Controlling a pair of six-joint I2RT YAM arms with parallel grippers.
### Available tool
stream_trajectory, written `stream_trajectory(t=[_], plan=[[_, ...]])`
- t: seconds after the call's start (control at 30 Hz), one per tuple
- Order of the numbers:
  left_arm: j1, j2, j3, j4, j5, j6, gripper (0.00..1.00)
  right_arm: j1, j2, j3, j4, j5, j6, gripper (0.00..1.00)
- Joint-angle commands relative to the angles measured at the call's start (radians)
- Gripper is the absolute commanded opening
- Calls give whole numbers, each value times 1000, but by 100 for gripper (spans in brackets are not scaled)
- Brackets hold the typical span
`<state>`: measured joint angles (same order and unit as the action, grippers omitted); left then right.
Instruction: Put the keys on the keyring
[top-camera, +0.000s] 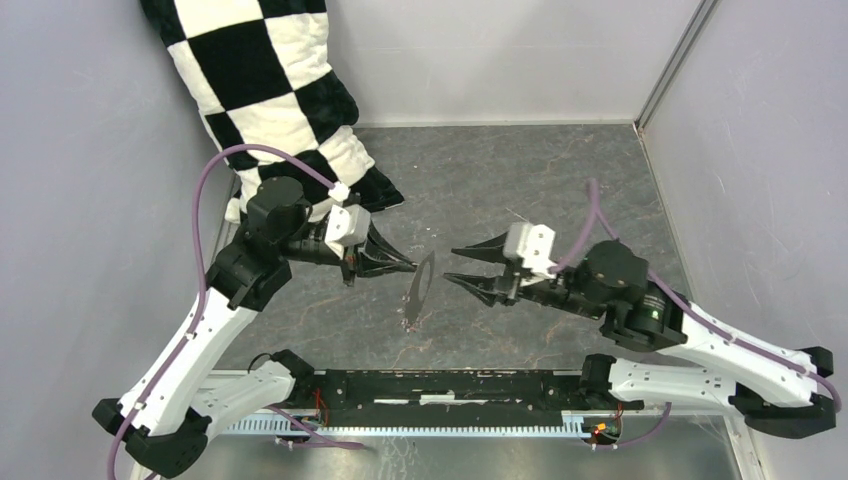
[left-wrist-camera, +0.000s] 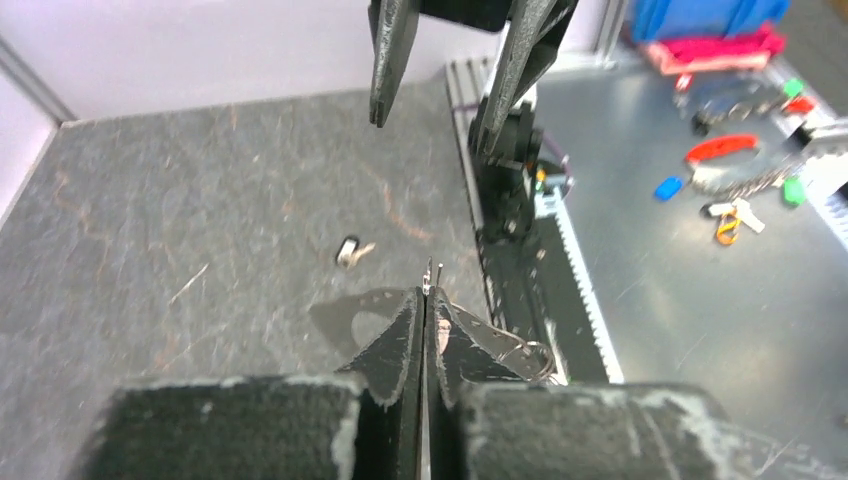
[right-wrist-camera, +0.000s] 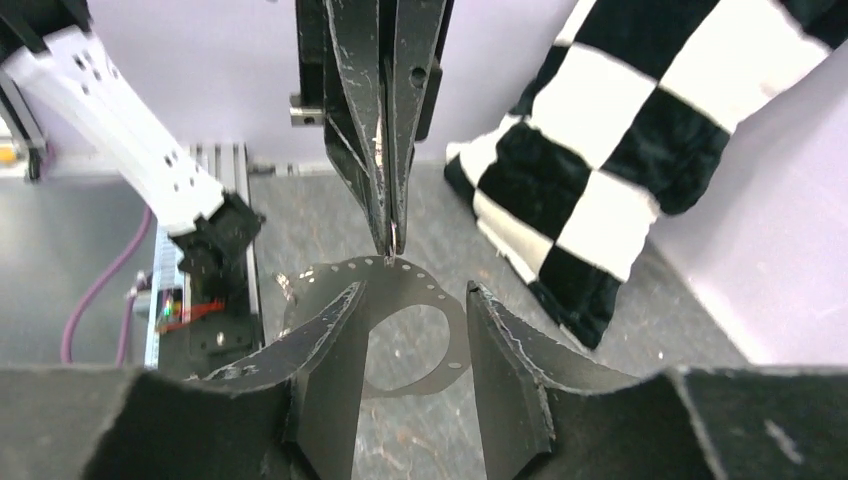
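The keyring (top-camera: 430, 262) shows as a flat dark grey hoop with small holes along its rim. It hangs on edge above the table between the arms. My left gripper (top-camera: 405, 266) is shut on its rim, as the left wrist view (left-wrist-camera: 425, 295) and the right wrist view (right-wrist-camera: 390, 240) also show. Small wire loops (left-wrist-camera: 525, 355) hang at the hoop's near end. My right gripper (top-camera: 450, 265) is open and empty, its fingers just to the right of the hoop (right-wrist-camera: 425, 285) without touching it. One small key (left-wrist-camera: 348, 252), dark with white, lies on the table. The red and blue keys are not visible.
A black and white chequered pillow (top-camera: 270, 90) leans in the far left corner. Pale walls close the left, back and right sides. Beyond the near edge, a metal bench holds a blue bin (left-wrist-camera: 700, 15), a red cloth (left-wrist-camera: 715, 50) and several coloured tags (left-wrist-camera: 720, 150).
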<state>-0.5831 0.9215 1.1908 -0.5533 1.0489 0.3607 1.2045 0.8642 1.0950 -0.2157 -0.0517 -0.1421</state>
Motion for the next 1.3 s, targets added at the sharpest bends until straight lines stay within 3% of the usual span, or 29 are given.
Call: stream_trajectory(t=[0.0, 0.3, 0.83, 0.93, 1.07, 1.27], plan=[[0, -6, -15, 427, 115, -439, 2, 1, -47, -80, 208, -1, 50, 45], [-1, 25, -1, 536, 149, -573, 2, 1, -53, -168, 419, -63, 107, 37], [-1, 18, -1, 502, 165, -511, 2, 1, -4, -166, 503, -109, 141, 31], [-2, 13, 9, 426, 185, -396, 2, 1, -4, -165, 489, -105, 138, 26], [-1, 1, 59, 200, 181, -14, 2, 0, -6, -158, 446, -86, 125, 23], [-1, -9, 106, -41, 81, 500, 2, 1, -57, -146, 350, -32, 89, 33]])
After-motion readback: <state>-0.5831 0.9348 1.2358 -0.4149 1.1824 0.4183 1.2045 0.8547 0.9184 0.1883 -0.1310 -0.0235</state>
